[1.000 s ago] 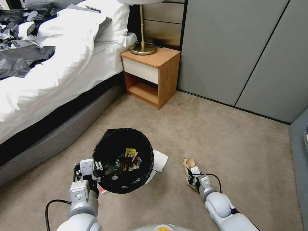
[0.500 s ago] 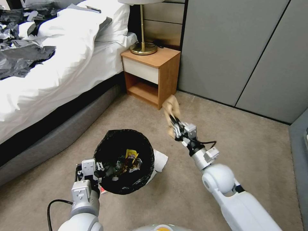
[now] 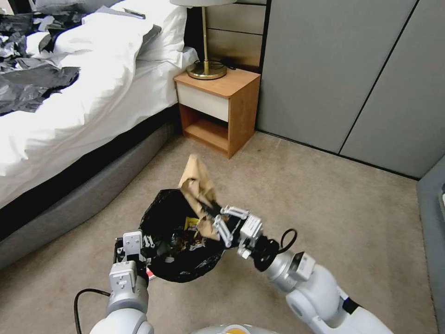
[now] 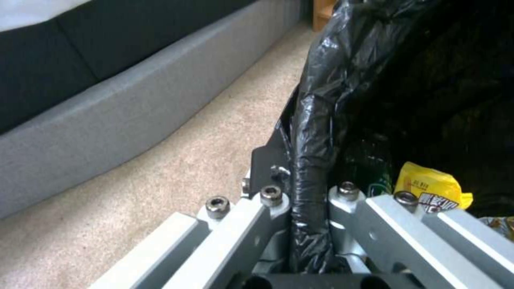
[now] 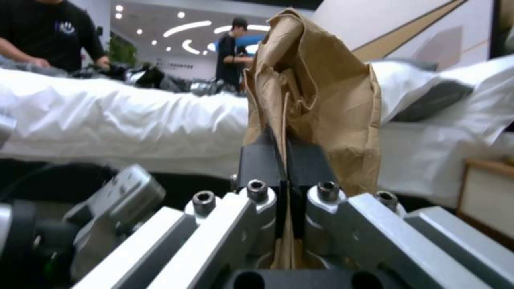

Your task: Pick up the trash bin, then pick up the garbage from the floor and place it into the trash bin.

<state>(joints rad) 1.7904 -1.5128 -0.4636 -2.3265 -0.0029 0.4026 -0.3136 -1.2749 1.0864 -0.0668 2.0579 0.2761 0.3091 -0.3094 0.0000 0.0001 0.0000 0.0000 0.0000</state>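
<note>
At lower centre of the head view, the right gripper (image 3: 214,217) pinched the crumpled brown paper bag (image 3: 197,185) over the black-lined trash bin (image 3: 181,260), whose rim the left gripper (image 4: 308,200) clamped; released off-centre, the bag might catch the rim and fall.

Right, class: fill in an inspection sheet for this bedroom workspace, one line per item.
Surface: beige carpet floor.
Job's things: round bin lined with crinkly black bag, yellow snack wrapper inside; crumpled brown paper bag above its rim.
Clutter: black plastic sheets on the white bed.
Grippers: left gripper jaws clamp the bin's rim; right gripper jaws pinch the paper bag.
Cables: black loop at right wrist.
Surroundings: wooden nightstand, brass lamp, grey wall panels.
</note>
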